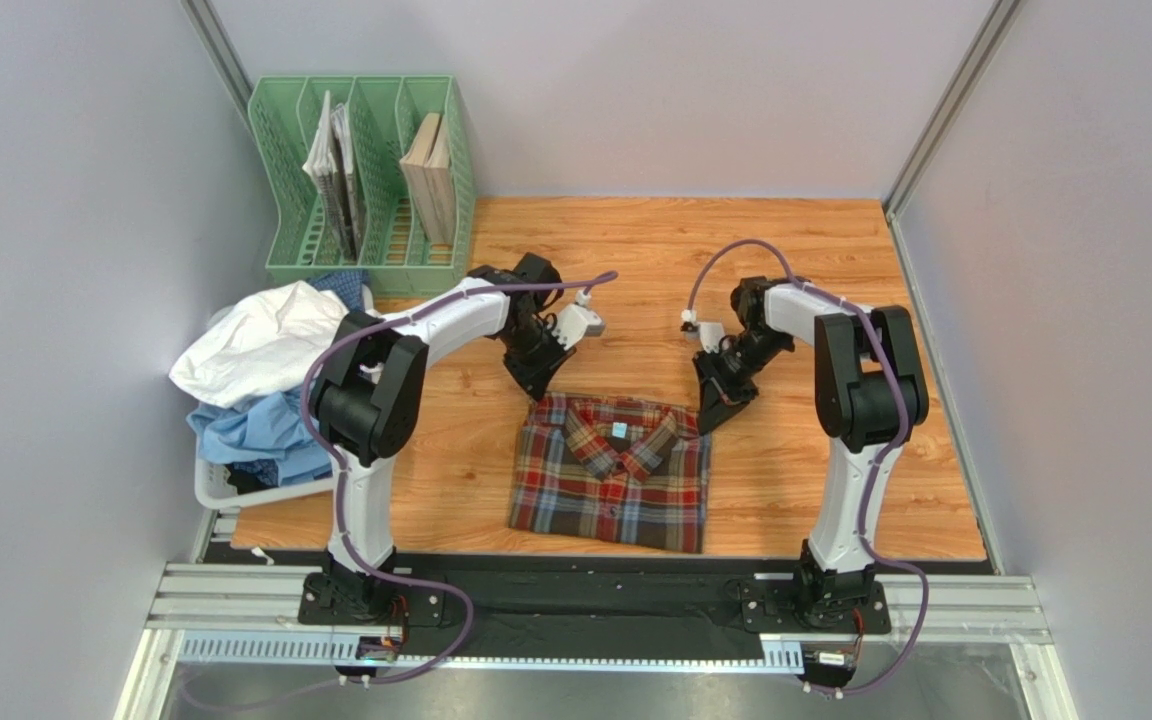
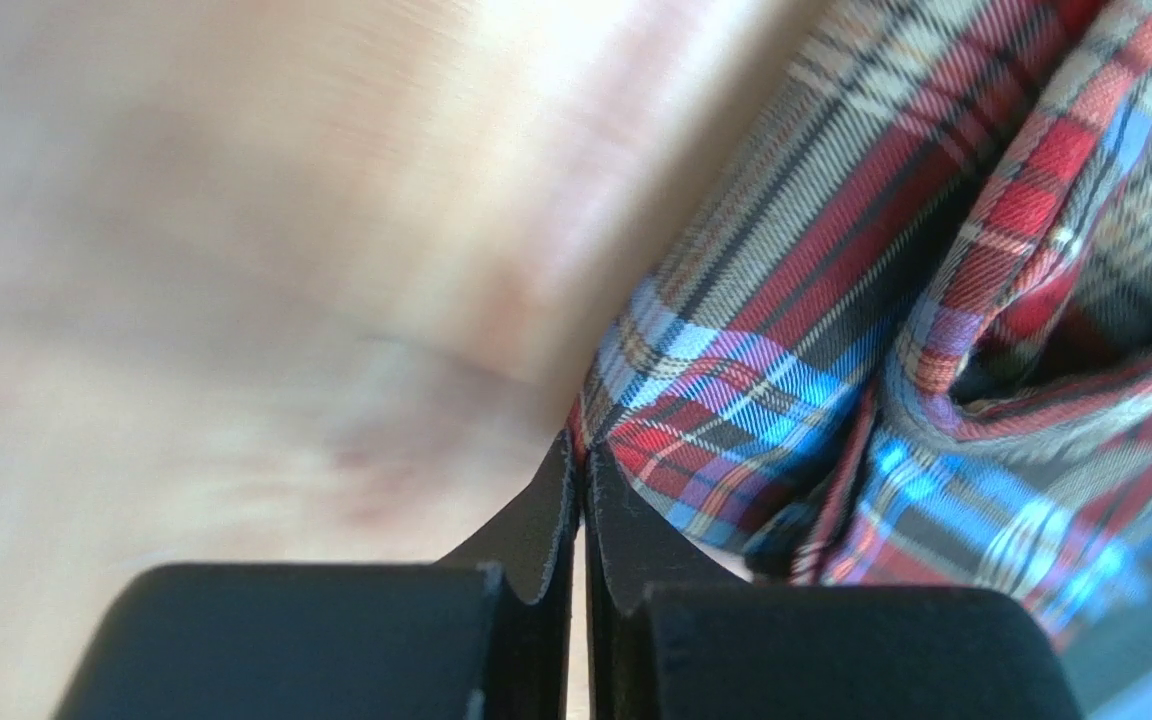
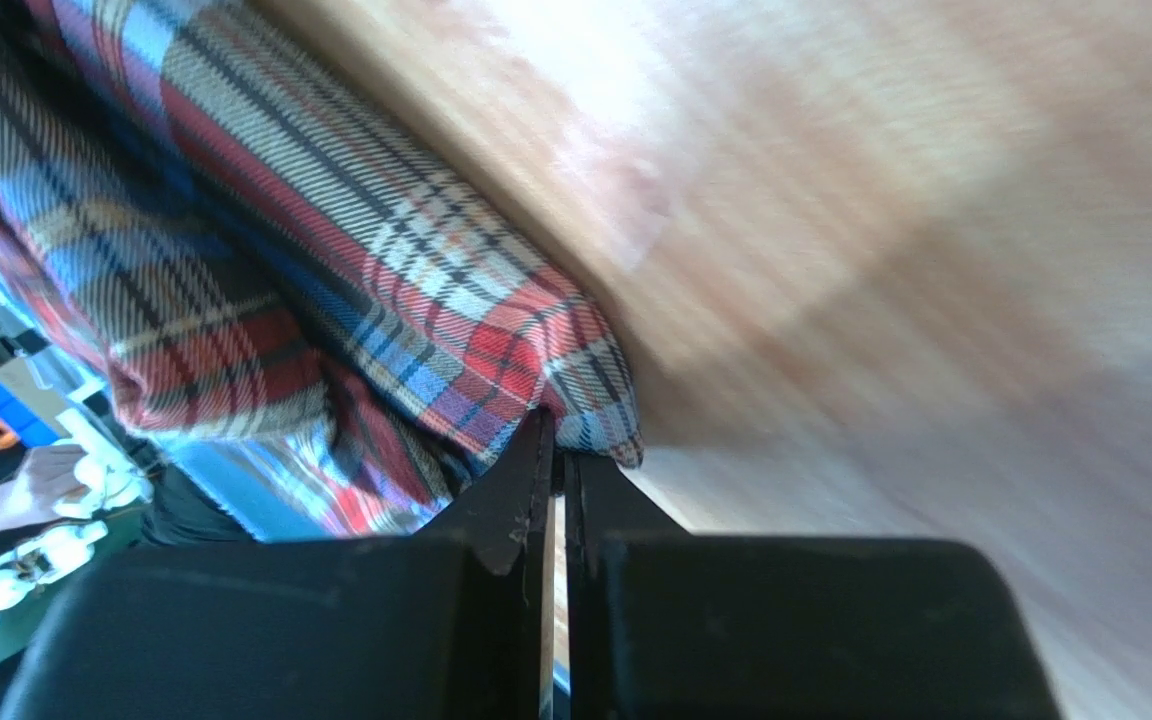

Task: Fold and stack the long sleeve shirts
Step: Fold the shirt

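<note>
The tartan long sleeve shirt (image 1: 609, 473) lies folded in a neat rectangle, collar at the far side, on the wooden table (image 1: 838, 465). My left gripper (image 1: 545, 384) is shut with its tips at the shirt's far left corner (image 2: 717, 375). My right gripper (image 1: 711, 414) is shut at the far right corner (image 3: 387, 285). In the wrist views each closed pair of tips (image 2: 582, 450) (image 3: 557, 435) touches the cloth's edge; I see a bit of cloth clamped between them. A white shirt (image 1: 259, 342) and a light blue shirt (image 1: 249, 428) sit crumpled in a pile at the left.
The pile rests in a white plastic basket (image 1: 216, 489) standing on the table's left end. A green file rack (image 1: 364, 180) with books stands at the back left. Grey walls close in both sides.
</note>
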You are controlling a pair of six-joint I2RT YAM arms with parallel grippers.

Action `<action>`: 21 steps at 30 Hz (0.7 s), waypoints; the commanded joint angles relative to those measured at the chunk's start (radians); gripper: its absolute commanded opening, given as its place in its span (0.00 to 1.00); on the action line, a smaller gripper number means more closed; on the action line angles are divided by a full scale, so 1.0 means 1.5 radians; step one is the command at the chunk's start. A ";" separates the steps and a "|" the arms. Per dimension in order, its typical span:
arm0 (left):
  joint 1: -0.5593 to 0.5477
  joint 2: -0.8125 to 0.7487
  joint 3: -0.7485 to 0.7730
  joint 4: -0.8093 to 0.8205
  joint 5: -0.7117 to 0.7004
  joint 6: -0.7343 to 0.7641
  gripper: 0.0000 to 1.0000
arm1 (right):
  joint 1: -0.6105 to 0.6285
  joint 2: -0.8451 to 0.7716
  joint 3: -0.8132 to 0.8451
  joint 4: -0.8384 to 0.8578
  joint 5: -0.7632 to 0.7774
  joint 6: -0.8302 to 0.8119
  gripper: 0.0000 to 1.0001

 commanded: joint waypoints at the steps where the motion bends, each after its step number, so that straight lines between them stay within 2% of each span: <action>1: 0.021 -0.013 0.035 0.028 -0.092 0.046 0.00 | 0.001 -0.045 -0.022 0.053 0.031 0.028 0.00; 3: 0.021 -0.012 0.041 0.035 -0.096 0.044 0.00 | -0.002 -0.052 -0.005 0.050 0.037 0.043 0.01; 4: 0.023 -0.012 0.045 0.027 -0.090 0.041 0.04 | -0.005 -0.054 0.003 0.042 0.044 0.046 0.06; 5: 0.025 -0.027 0.044 0.026 -0.073 0.036 0.20 | -0.008 -0.063 0.012 0.031 0.044 0.046 0.11; 8: 0.042 -0.089 0.024 0.027 -0.025 0.015 0.40 | -0.034 -0.113 0.029 -0.002 0.039 0.052 0.31; 10: 0.065 -0.124 0.013 0.019 -0.001 -0.006 0.45 | -0.051 -0.150 0.016 -0.016 0.032 0.052 0.37; 12: 0.087 -0.163 -0.004 0.004 0.077 -0.014 0.50 | -0.053 -0.202 -0.001 -0.023 0.020 0.052 0.47; 15: 0.092 -0.192 -0.029 -0.030 0.164 -0.013 0.53 | -0.050 -0.243 -0.046 -0.018 -0.034 0.070 0.51; 16: 0.092 -0.196 -0.045 -0.032 0.178 -0.016 0.62 | -0.044 -0.245 -0.061 -0.014 -0.051 0.086 0.52; 21: 0.092 -0.173 -0.066 -0.037 0.224 -0.031 0.64 | -0.007 -0.232 -0.094 0.039 -0.053 0.114 0.48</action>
